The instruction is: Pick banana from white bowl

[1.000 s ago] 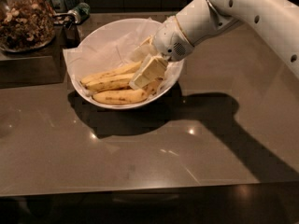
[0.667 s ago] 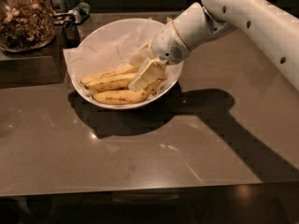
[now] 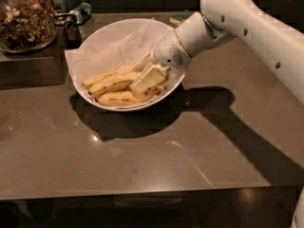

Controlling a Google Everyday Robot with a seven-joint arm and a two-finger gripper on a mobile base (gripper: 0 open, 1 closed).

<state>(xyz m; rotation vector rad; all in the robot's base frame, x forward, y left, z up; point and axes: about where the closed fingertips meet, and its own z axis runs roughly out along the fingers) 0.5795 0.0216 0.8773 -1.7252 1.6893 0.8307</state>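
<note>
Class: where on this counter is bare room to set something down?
Bare: the counter in front of the bowl, to its near edge. Crowded: the bowl, gripper among bananas; back corner, by the jar.

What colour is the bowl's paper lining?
White paper, camera view; the claw is inside the bowl, over the bananas.

We see a smooth white arm (image 3: 256,37), thick and rounded, dotted with small dark screw holes. Its pale wrist section carries a small vent grille. The cream-coloured gripper (image 3: 142,77) at its end sits inside the white bowl (image 3: 109,39).
</note>
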